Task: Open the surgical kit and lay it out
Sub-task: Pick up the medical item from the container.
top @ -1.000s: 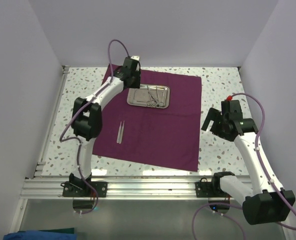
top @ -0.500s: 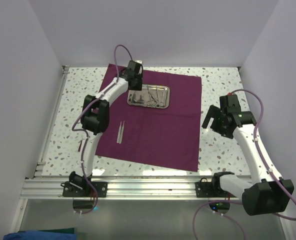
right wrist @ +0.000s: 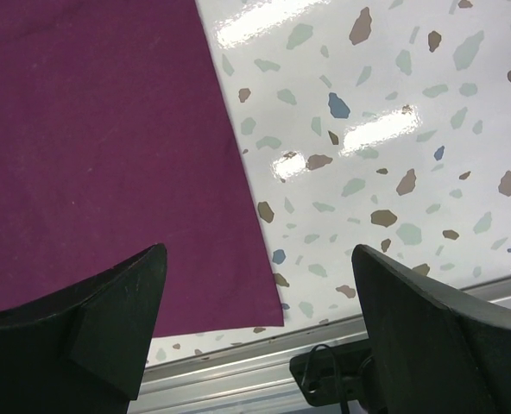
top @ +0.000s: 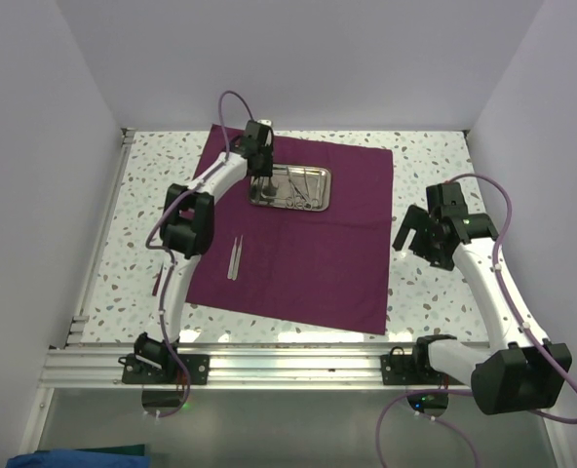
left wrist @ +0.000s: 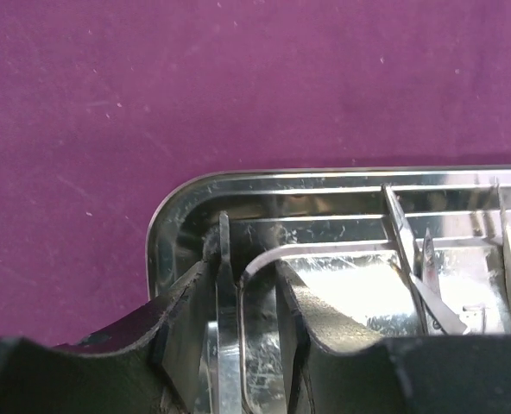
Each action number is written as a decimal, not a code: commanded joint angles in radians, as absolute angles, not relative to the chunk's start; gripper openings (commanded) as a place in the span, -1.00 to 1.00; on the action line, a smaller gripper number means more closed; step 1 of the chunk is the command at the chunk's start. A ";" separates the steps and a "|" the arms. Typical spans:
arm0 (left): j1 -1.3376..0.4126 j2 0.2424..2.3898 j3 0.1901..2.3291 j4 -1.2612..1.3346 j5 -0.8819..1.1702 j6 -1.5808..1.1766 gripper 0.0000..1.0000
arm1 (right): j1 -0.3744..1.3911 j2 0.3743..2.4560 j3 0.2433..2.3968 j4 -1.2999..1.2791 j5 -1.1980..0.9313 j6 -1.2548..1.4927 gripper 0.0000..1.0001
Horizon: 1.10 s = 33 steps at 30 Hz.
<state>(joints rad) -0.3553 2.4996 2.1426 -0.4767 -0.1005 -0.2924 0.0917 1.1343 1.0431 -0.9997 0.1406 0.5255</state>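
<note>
The dark purple cloth (top: 308, 263) lies spread flat on the table. On its far part sits the shiny steel tray (top: 326, 190) holding several thin silver instruments (top: 303, 187). One pair of tweezers (top: 235, 258) lies alone on the cloth's left side. My left gripper (top: 262, 183) is down in the tray's left end (left wrist: 165, 216). Its jaws stand partly apart (left wrist: 242, 267) around a thin steel strip (left wrist: 223, 259) that rests against the left finger, with a gap to the right finger. Pointed scissor-like tips (left wrist: 411, 267) lie just to the right. My right gripper (top: 412, 234) hovers wide open (right wrist: 257, 252) over the cloth's right edge (right wrist: 91, 155), holding nothing.
Speckled tabletop (top: 435, 166) surrounds the cloth. An aluminium rail (top: 288, 366) runs along the near edge, also seen below the right gripper (right wrist: 238, 379) with a black bracket and cable (right wrist: 333, 379). White walls close in the left, right and back.
The left arm has swung slightly and lowered its gripper from the tray's far-left corner into the tray's left end, its jaws narrowing a little. The right arm shifted slightly and stayed open.
</note>
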 commanded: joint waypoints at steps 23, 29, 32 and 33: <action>-0.353 2.663 2.229 -0.647 -0.268 -0.244 -0.48 | 0.095 1.144 1.011 -0.999 0.143 0.535 0.84; -0.374 2.663 2.183 -0.713 -0.324 -0.239 -0.52 | 0.095 1.129 0.983 -0.985 0.132 0.515 0.84; -0.374 2.671 2.197 -0.733 -0.299 -0.242 -0.60 | 0.095 1.121 0.976 -0.977 0.127 0.505 0.85; -0.374 2.680 2.230 -0.748 -0.292 -0.244 -0.63 | 0.095 1.120 0.974 -0.976 0.127 0.502 0.85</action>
